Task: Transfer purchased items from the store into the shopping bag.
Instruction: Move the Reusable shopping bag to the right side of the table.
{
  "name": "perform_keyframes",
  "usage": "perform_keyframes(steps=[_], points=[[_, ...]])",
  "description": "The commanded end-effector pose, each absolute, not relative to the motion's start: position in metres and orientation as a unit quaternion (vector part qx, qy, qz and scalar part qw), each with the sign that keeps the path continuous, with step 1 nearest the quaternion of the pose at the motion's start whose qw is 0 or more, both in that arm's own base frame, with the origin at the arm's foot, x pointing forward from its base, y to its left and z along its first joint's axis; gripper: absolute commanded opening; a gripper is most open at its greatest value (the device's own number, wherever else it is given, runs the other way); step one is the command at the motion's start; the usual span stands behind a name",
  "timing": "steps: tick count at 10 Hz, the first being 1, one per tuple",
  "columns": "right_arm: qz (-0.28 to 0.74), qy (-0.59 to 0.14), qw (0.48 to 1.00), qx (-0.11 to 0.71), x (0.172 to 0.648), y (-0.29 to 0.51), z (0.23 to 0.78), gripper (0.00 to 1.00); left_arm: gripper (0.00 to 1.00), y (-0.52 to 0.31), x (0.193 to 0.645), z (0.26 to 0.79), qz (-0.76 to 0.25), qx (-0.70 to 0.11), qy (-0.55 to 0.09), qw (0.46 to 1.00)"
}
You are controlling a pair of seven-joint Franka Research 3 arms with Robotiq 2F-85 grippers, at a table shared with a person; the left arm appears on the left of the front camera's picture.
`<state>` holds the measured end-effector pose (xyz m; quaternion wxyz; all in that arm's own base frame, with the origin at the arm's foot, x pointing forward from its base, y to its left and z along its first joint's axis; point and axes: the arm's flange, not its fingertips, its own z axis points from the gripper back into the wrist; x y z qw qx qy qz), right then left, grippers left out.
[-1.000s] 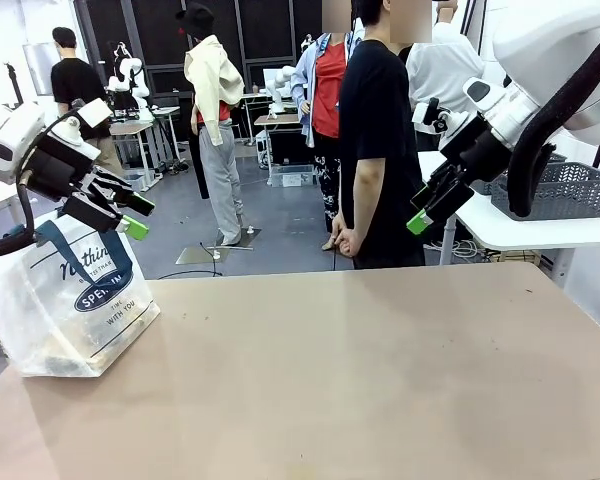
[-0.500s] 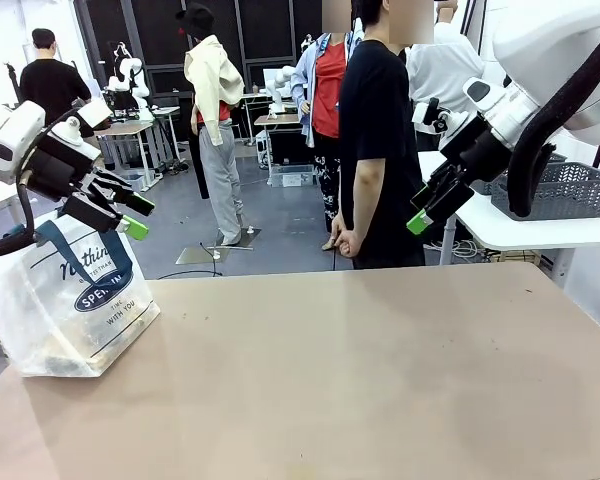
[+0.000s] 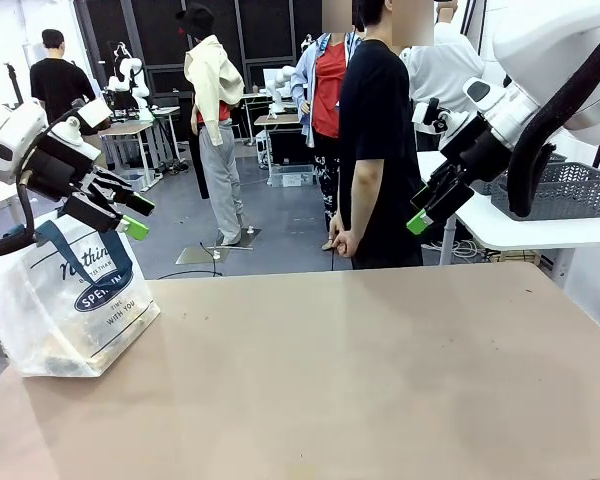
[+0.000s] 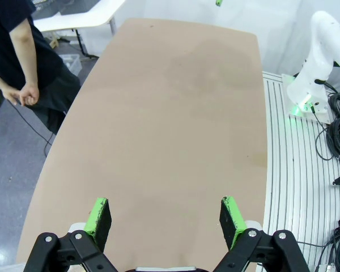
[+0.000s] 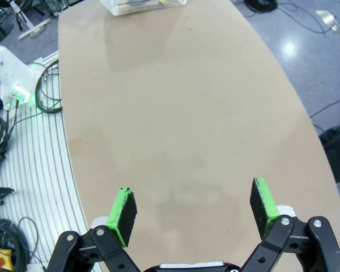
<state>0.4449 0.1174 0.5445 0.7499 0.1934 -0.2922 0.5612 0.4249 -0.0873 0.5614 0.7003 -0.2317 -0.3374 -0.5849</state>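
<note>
The shopping bag sat on the tan surface at its left edge, just below the left end effector, which hung above the bag's blue handles with nothing in it, its green pads spread wide apart. Something dark and yellowish lay in the bottom of the bag, too blurred to make out. From the right wrist view the bag showed at the far end of the surface, well away from the right end effector. That right end effector hovered high over the right part of the surface, released and empty too. A person in a black shirt stood at the far side, just left of it, hands clasped low. Behind it, a grey basket rested on a white table.
</note>
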Motion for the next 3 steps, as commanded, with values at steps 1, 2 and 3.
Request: perform_keyframes(steps=[1,2,3], points=[[0.558,-0.284,0.756,0.19,0.4441,0.1183,0.5444,1.0,1.0,-0.0881,0.4267,0.5627,-0.579,-0.237,-0.344,0.7],[0.558,-0.284,0.756,0.19,0.4441,0.1183,0.5444,1.0,1.0,-0.0881,0.4267,0.5627,-0.579,-0.237,-0.344,0.7],[0.558,-0.284,0.756,0.19,0.4441,0.1183,0.5444,1.0,1.0,-0.0881,0.4267,0.5627,-0.579,-0.237,-0.344,0.7]])
